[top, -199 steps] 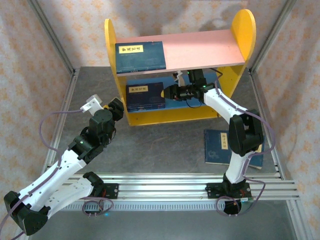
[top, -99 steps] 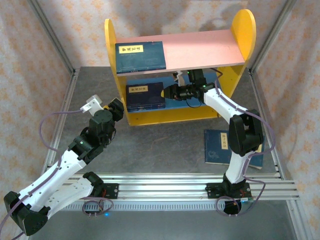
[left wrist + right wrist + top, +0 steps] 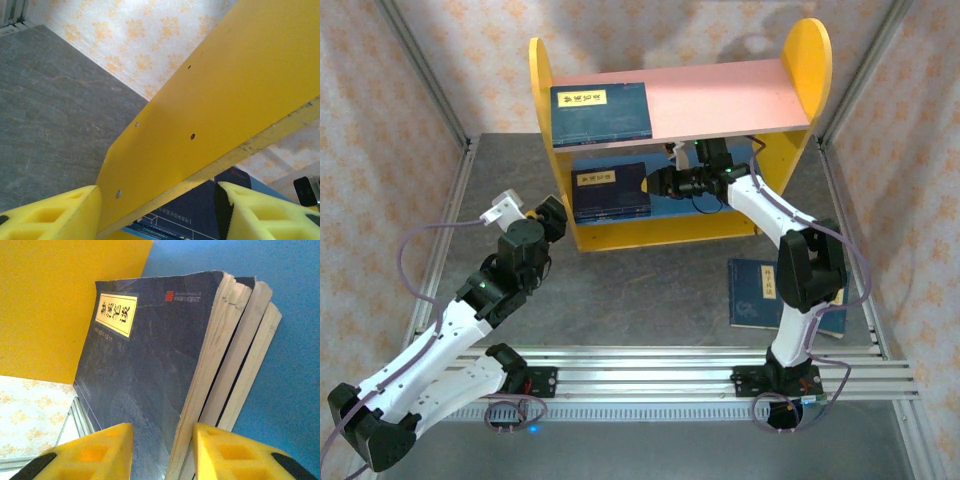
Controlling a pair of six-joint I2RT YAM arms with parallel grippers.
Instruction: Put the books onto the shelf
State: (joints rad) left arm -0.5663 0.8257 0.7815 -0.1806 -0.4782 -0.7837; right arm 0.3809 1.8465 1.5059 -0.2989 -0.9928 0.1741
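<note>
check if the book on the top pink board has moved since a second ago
No. The book lies where it did, at the left end of the pink board, beside the left side panel of the shelf.

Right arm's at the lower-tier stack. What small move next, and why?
Probably draw the right gripper straight back out of the shelf, opening first if it is gripping. The stack of three books lies flat on the blue lower board, the fingers straddle its near edge, and another book waits on the table.
</note>
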